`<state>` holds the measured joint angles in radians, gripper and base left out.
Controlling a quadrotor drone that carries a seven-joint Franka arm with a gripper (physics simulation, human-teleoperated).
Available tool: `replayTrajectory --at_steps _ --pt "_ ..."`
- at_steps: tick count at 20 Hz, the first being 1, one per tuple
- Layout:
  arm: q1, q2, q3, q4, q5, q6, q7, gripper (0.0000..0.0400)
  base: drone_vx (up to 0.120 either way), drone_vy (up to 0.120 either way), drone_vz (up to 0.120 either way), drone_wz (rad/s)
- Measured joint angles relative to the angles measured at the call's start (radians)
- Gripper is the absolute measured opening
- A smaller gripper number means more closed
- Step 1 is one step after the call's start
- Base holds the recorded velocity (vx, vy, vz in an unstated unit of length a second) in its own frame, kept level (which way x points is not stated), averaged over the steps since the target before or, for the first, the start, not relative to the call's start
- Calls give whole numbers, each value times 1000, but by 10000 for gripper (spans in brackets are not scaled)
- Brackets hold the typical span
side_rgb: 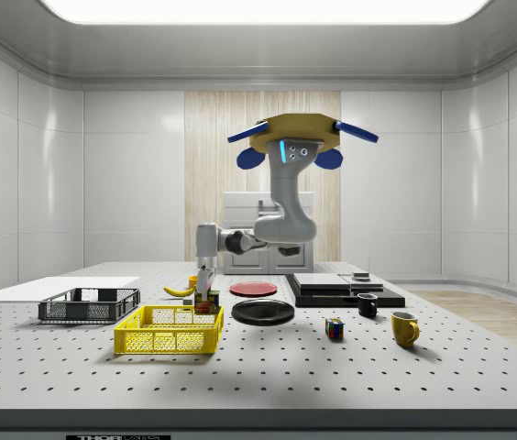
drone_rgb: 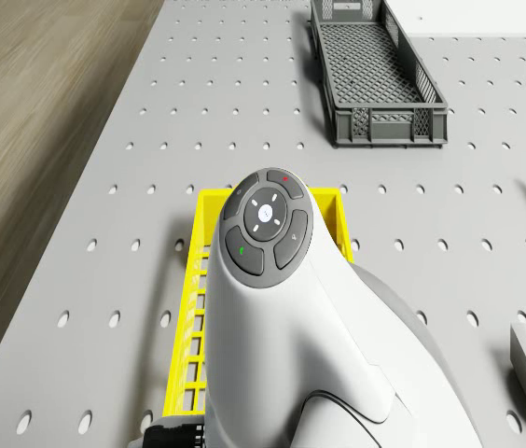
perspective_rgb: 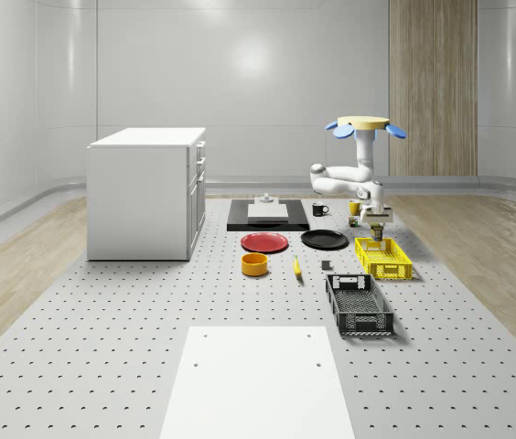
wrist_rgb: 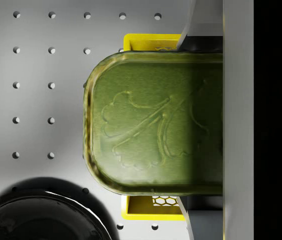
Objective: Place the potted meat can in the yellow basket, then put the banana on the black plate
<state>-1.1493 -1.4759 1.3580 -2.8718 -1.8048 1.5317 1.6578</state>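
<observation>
Perforated grey desk [perspective_rgb: 148,366], near to far: banana [perspective_rgb: 296,266], yellow basket [perspective_rgb: 384,259], black plate [perspective_rgb: 324,240]. At the basket's far end, the end effector [side_rgb: 206,291] pinches the potted meat can [wrist_rgb: 156,125]; the drone [perspective_rgb: 364,124] hovers above. Risk: released here, the can may strike the rim and topple outside.

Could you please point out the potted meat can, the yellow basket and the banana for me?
potted meat can [wrist_rgb: 153,125]: wrist view, embossed green lid.
yellow basket [side_rgb: 169,341]: side view, near mesh wall.
banana [side_rgb: 180,291]: side view, middle of its curve.
</observation>
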Motion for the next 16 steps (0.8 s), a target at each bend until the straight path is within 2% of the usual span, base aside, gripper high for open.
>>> replayTrajectory --at_steps 6,12,14,16 --pt "-2 -7 1 0 3 6 1 290 120 0 0 0" --pt "-3 -13 2 1 5 12 3 290 120 0 -120 0" --pt "-3 -15 2 1 6 14 3 290 120 -80 0 0" --pt "-4 -17 0 1 4 17 3 290 20 0 0 0"
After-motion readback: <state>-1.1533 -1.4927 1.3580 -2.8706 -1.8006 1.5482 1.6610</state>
